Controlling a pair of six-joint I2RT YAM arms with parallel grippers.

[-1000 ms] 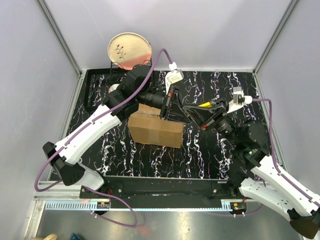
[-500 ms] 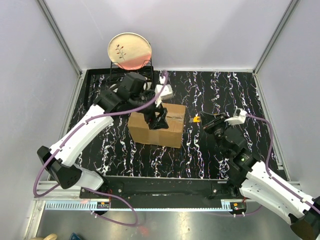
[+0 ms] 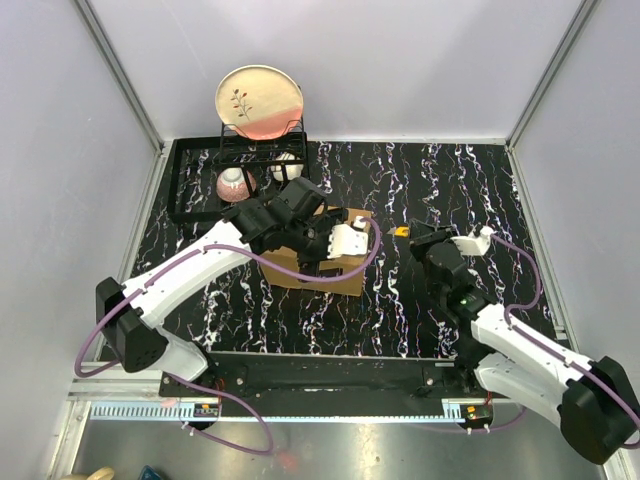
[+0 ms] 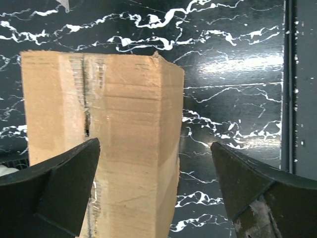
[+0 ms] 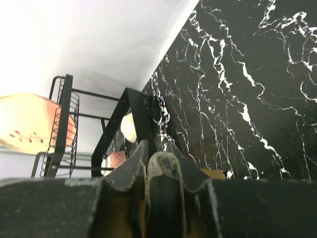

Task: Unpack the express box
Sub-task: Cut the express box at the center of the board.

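Note:
The express box (image 3: 300,262) is a brown cardboard carton lying mid-table with its flaps closed. In the left wrist view the express box (image 4: 106,134) fills the centre-left, a rough seam running along its top. My left gripper (image 3: 338,252) hovers just above the box's right end. The left gripper (image 4: 154,186) is open wide; the box's front edge lies between its fingers (image 4: 59,191), not touching them. My right gripper (image 3: 415,240) sits to the right of the box. That right gripper (image 5: 156,148) is shut on a dark tool (image 5: 163,178) with a yellow tip (image 3: 402,232).
A black wire dish rack (image 3: 200,180) stands at the back left with a pink-and-cream plate (image 3: 259,100), a pink bowl (image 3: 233,185) and a white cup (image 3: 285,172). The rack (image 5: 131,114) also shows ahead of the right wrist. White walls enclose the table.
My left gripper has opened and swung back from beside the right gripper to over the box. The right arm has drawn back to the right, still shut on the tool.

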